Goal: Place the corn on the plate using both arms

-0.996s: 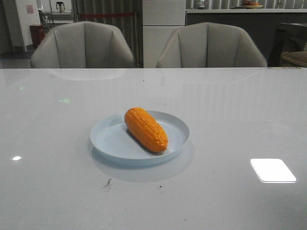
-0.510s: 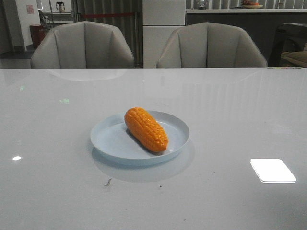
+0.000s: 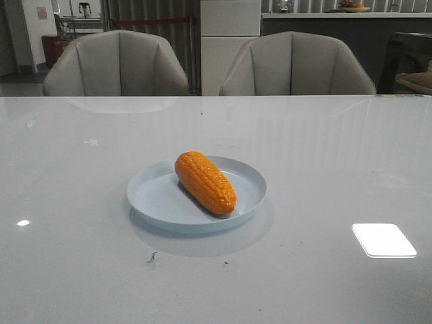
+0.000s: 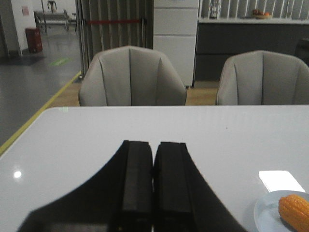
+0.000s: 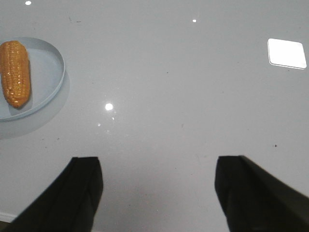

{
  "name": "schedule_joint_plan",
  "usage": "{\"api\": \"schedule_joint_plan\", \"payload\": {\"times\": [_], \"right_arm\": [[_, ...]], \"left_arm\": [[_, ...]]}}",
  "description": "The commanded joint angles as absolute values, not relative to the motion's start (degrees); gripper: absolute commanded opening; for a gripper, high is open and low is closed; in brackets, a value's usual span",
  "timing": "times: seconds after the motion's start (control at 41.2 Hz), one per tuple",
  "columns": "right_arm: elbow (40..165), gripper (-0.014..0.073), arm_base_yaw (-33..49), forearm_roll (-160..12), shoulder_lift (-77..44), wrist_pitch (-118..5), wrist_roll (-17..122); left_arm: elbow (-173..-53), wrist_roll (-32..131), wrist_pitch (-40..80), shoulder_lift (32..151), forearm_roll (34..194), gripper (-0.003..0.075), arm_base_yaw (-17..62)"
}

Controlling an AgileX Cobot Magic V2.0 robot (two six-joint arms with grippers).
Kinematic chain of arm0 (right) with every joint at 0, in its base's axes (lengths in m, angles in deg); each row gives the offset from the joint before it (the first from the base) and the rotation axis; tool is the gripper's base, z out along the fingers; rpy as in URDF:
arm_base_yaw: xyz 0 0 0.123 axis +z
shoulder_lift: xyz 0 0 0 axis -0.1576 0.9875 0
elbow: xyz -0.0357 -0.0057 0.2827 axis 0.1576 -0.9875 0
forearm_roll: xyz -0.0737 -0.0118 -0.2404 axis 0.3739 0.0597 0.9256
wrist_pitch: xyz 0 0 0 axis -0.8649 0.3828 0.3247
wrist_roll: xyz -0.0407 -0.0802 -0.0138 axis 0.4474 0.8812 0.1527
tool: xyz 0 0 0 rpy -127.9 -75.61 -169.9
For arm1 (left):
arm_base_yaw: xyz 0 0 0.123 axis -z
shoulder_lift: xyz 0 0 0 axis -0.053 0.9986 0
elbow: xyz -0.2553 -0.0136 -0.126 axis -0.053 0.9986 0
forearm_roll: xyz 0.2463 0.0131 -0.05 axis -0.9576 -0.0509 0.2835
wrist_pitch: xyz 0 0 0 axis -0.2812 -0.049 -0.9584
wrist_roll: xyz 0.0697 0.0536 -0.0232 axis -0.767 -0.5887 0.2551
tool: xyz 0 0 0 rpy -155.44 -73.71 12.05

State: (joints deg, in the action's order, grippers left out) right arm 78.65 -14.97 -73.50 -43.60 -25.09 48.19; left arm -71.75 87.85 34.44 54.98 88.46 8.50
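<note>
1. Two grippers report differently. I read the left gripper point(image 4: 153, 188) as clenched, its two fingers pressed together with nothing between them. I read the right gripper point(image 5: 159, 188) as released, fingers spread wide over bare table point(image 5: 193, 87) and holding nothing.
2. Neither gripper shows in the front view, so I judge both arms are pulled back off the work area.
3. I locate the corn point(image 3: 204, 181) lying diagonally inside the plate point(image 3: 155, 199), its body resting on the plate floor. The plate sits near the table's middle.
4. I judge the placement complete. The step in hand is a clean retreat: I keep both arms high and away from the plate so nothing nudges the rim or rolls the corn.
5. The corn's nearer tip lies close to the plate's rim; a knock there could tip it out.
6. Open room: the table is bare around the plate on all sides. Its far edge meets two chairs point(image 3: 116, 63), well apart from the plate.
</note>
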Motion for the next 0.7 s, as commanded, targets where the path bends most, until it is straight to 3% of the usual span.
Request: {"api": "schedule_joint_plan", "payload": {"times": [0.0, 0.461, 0.68], "right_arm": [[80.1, 0.0589, -15.5, -74.4, -43.4, -29.2, 48.8], [80.1, 0.0589, -15.5, -74.4, -43.4, -29.2, 48.8], [80.1, 0.0589, -15.5, -74.4, -43.4, -29.0, 48.8]], "left_arm": [[-69.2, 87.6, 42.4, 49.9, 88.6, 0.0095, 8.5], [-53.6, 87.6, 42.2, 32.9, 87.3, 0.0096, 4.2], [-53.0, 87.6, 38.7, 32.7, 87.3, 0.0096, 3.0]]}}
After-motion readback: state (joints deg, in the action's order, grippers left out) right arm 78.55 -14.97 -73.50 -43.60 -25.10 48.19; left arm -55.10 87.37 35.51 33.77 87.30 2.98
